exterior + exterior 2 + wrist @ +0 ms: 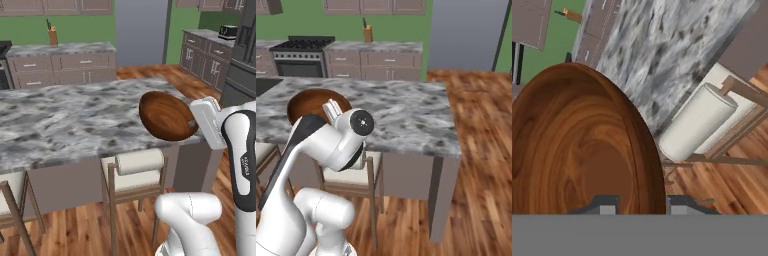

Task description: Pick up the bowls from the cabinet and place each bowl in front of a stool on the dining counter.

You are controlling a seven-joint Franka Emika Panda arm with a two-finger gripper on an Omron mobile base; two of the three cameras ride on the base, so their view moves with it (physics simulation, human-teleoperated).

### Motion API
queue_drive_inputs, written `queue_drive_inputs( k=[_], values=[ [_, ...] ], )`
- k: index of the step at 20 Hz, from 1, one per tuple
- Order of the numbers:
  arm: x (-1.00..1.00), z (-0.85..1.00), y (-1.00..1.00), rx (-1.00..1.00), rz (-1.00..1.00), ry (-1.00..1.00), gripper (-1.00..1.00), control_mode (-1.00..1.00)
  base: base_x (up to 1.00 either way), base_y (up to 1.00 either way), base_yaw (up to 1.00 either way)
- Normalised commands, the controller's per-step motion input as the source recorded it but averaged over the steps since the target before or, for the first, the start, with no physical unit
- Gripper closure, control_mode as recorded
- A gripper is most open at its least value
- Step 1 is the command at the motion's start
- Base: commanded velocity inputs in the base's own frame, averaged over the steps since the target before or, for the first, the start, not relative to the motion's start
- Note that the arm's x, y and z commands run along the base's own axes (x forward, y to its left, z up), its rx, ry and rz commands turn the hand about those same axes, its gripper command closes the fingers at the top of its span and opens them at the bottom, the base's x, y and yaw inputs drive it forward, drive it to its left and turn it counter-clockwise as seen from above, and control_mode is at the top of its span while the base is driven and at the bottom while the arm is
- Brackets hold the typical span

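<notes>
My gripper [637,206] is clamped on the rim of 1 bowl [166,116], a fingertip on each side of the wall; in the hand view the bowl's brown inside hides most of what lies ahead, and my fingertips [603,206] are cut off at the bottom. In the right base view my own arm covers the lower part of the bowl, but the hand itself shows in front of it. The bowl hangs tilted on edge, its hollow turned toward me, over the counter's [75,120] near edge close to its right end. I cannot tell whether it touches the stone.

Just below that edge stands a stool [136,172], its rolled back out in front of the counter and below the bowl. A 2nd stool [11,200] at the left is cut off by the frame. The marble top spreads bare to the left and back of the bowl; right of the corner is open wood floor [481,165].

Farther off, a knife block [52,35] sits on the back worktop, with a stove [300,57] to its left.
</notes>
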Motion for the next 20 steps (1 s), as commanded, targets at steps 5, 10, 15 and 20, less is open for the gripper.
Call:
queue_drive_inputs(
  k=[5,10,15,20],
  values=[
    [0.00,0.00,0.00,0.00,0.00,0.00,1.00,1.00,0.45,-0.03,0.02],
    [0.00,0.00,0.00,0.00,0.00,0.00,1.00,1.00,0.03,-0.29,0.04],
    [0.00,0.00,0.00,0.00,0.00,0.00,1.00,1.00,0.05,-0.37,0.04],
    [0.00,0.00,0.00,0.00,0.00,0.00,1.00,1.00,0.00,-0.42,0.00]
  ],
)
